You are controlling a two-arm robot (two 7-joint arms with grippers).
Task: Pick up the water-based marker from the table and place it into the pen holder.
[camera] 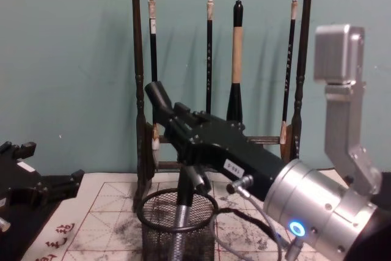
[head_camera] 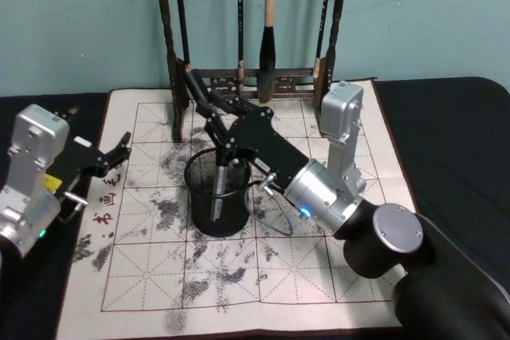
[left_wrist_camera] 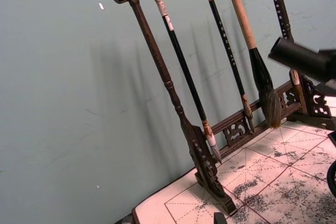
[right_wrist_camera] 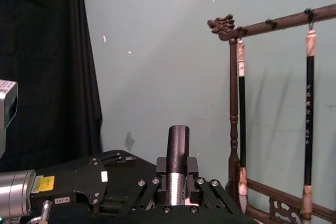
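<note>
The water-based marker (head_camera: pixel 220 190), silver with a black cap (camera: pixel 157 97), is tilted in my right gripper (head_camera: pixel 220 134), which is shut on its middle. Its silver lower end is still above the pen holder (head_camera: pixel 209 220), a round black wire-mesh cup standing on the mat; the capped end points up and back toward the rack. The chest view shows the gripper (camera: pixel 178 121) just above the holder's rim (camera: pixel 144 211). In the right wrist view the cap (right_wrist_camera: pixel 177 142) rises between the fingers. My left gripper (head_camera: pixel 119 151) rests open at the mat's left edge, apart from the holder.
A tall dark wooden brush rack (head_camera: pixel 253 77) with several hanging brushes stands right behind the holder, close to the marker's cap. The ink-stained grid mat (head_camera: pixel 263 276) covers the black table. The right arm's elbow (head_camera: pixel 396 232) sits over the mat's right front.
</note>
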